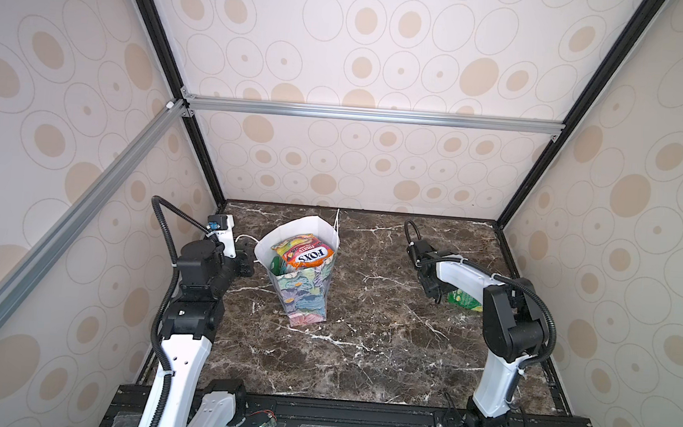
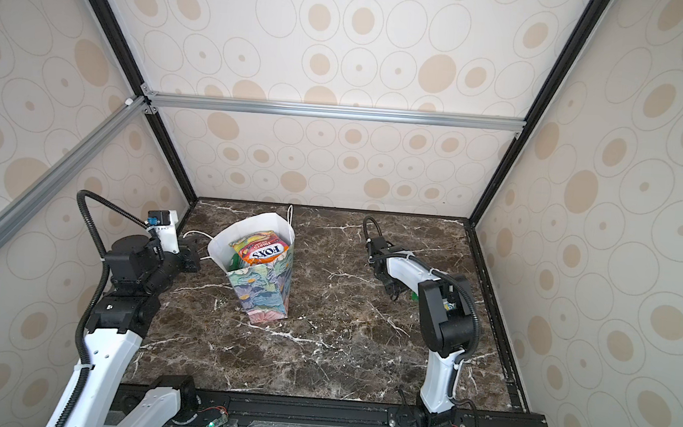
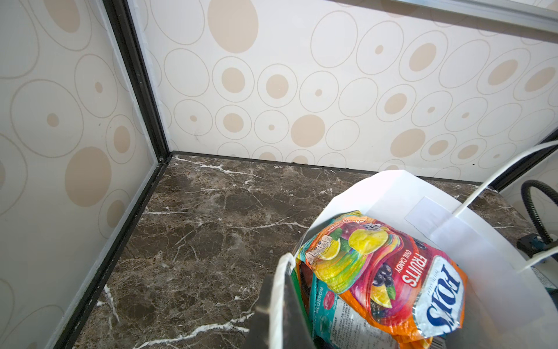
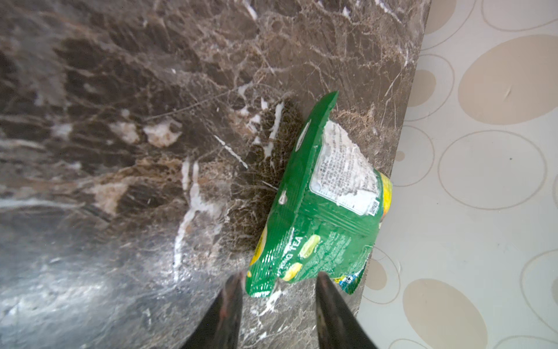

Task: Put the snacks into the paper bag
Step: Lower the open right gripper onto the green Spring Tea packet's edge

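The one snack outside the bag is a flat green glossy plastic candy packet (image 4: 317, 229), lying on the dark brown marble-patterned table (image 1: 362, 349) at the far right, just beside the right wall. It looks light, soft and crinkly, with slippery film and loose sweets inside, so it will likely sag and slide if it is pinched at the bulging middle. A flat sealed end seam seems the better place to take hold. The right gripper (image 4: 277, 285) hangs over the packet's near end with its jaws apart, one finger on each side of that end and nothing pinched. On the packet I can read "TEA", with lemon-like shapes around it. Its white label carries print too small to read. The tall paper bag with a pastel floral print and a white inside (image 1: 302, 299) stands left of centre. The left gripper (image 1: 251, 262) is clenched on what appears to be its left rim, which should keep the thin, easily tipped paper steady and the mouth open. Inside, on top, lies an orange multicolour fruit-print packet (image 3: 386, 272) marked "FOX'S", "FRUITS" and "OVAL CANDY". Under it a teal packet (image 3: 323, 305) shows "BLOSSOM". The pile already reaches close to the bag's rim.
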